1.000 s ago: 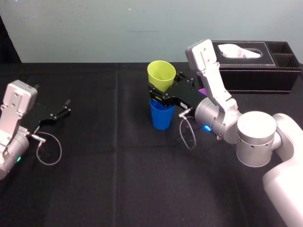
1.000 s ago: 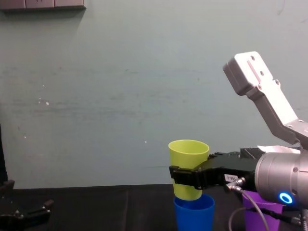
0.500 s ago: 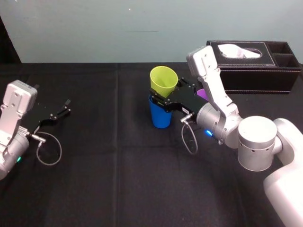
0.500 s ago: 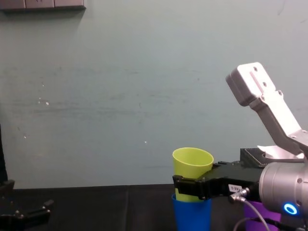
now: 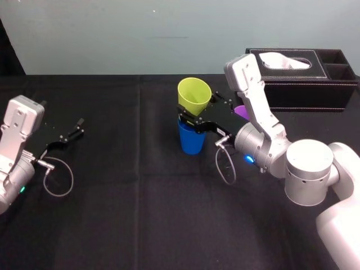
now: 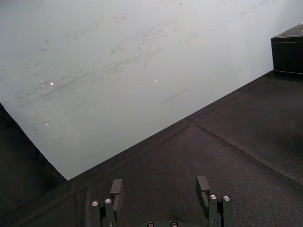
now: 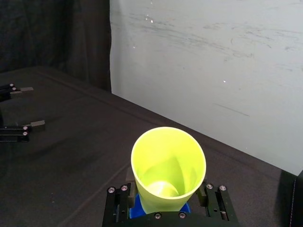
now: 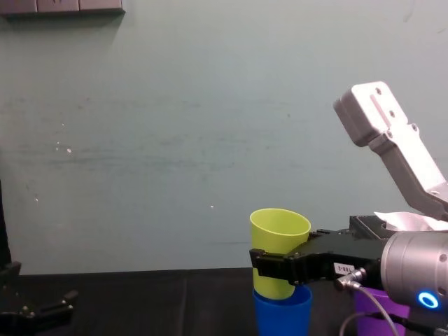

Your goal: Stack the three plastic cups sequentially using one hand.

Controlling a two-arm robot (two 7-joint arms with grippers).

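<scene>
Black table (image 5: 140, 214) — right pincer (image 5: 189, 120) clamped on yellow-green cup (image 5: 194, 93), its base just inside the blue cup (image 5: 191, 140) rim.

Even indoor light; wall (image 8: 140, 140) bright; black tabletop (image 5: 140, 214) dim, shadows v. faint.

— We see a pale teal wall (image 8: 140, 140), scuffed and scratched, behind a table (image 5: 140, 225) under black cloth.
— We also see a dark curtain (image 5: 8, 50) at the wall's left end.
</scene>
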